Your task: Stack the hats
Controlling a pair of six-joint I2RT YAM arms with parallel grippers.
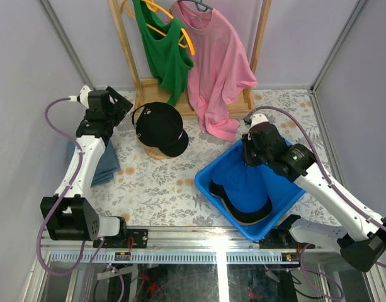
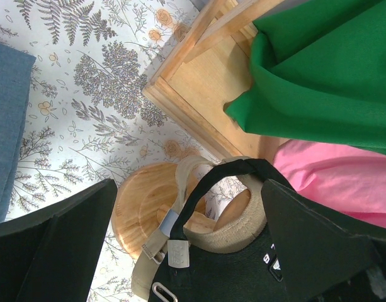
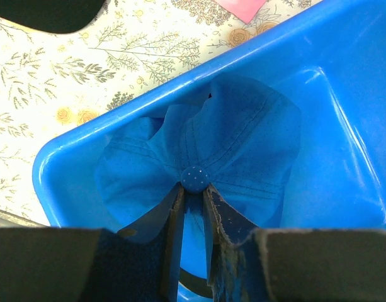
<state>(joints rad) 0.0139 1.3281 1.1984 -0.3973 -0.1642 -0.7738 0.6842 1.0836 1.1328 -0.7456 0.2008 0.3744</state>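
Your right gripper [image 3: 193, 196] pinches the blue cap [image 3: 243, 138], lower centre; left gripper [image 2: 189, 207] gapes wide over the black cap [image 2: 224, 277].

From above, the black cap [image 1: 160, 128] covers all but a sliver of the wooden stand [image 1: 156, 153]. The tan cap [image 2: 227, 233] under it shows only as a strip in the left wrist view, where the lower edge cuts both caps off and small white marks on the black one, perhaps lettering, are too small to read. The right gripper [image 3: 193, 194] is hidden beneath its own wrist in the top view, and close up its jaws cover the near side of the blue cap [image 3: 243, 145], brim included.
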